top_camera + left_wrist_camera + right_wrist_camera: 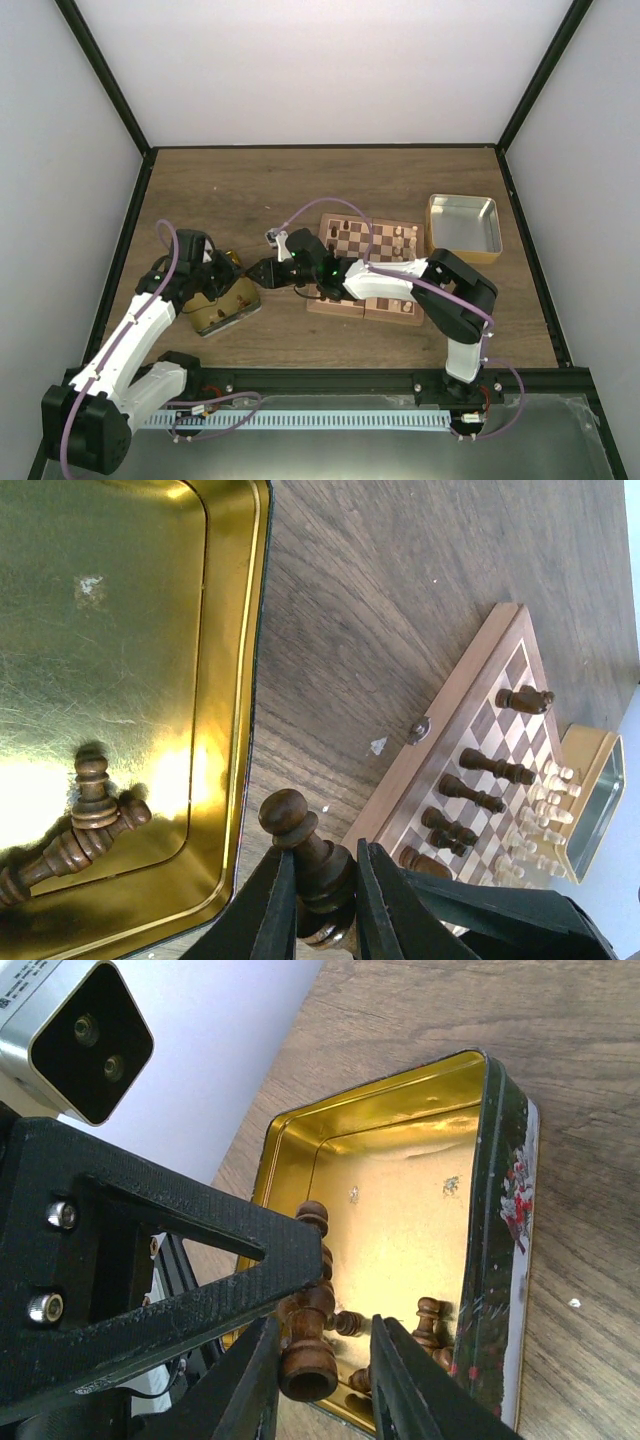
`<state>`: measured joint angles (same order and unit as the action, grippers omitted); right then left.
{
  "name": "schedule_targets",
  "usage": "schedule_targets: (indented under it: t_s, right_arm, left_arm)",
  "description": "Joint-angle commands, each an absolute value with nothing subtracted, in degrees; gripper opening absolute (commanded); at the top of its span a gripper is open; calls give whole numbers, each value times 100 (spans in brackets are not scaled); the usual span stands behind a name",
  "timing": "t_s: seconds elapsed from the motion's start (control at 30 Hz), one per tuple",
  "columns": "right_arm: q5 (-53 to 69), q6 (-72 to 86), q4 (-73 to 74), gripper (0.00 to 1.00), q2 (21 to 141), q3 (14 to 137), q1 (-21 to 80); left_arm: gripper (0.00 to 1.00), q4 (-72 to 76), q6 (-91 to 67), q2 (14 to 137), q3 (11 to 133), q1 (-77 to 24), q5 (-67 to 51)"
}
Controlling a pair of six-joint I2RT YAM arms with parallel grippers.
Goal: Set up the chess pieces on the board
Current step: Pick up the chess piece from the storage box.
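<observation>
The left gripper [325, 855] is shut tight on one dark pawn [290, 815]; its two fingers press on the pawn's body and the round head sticks out past them; the pawn is up in the air over the right edge of the gold tin [150, 630], not on the board [450, 710]. The right gripper [322, 1335] has its arm stretched across the board to the same spot; its fingers stand one on each side of the pawn's bottom, loose, with a gap on one side, so it is not squeezing the pawn. The gold tin sits on the wooden table [250, 190] near the left edge; a few more dark pieces [70, 840] lie spread along its near side. The board lies to the right of the gold tin, near the middle of the table; some dark pieces [497, 768] are on its squares on the side closest to the gold tin, and pale pieces [540, 820] are on the side farther off. A silver tin [465, 203] sits just past the board's right edge, near the right edge of the table.
</observation>
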<state>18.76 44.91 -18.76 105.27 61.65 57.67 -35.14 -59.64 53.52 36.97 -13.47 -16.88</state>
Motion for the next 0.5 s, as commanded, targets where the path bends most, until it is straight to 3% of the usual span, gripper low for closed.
schedule_targets:
  t_s: [0.0,0.47]
  right_arm:
    - [1897,4491,-1908,25,10364,6188,5771]
    - [2061,4602,-2023,11,10310,6245,5775]
  left_arm:
    - [11,-3383,-5984,5322,3692,-1318,-1779]
    - [11,-3337,-5990,5327,3611,-1318,-1758]
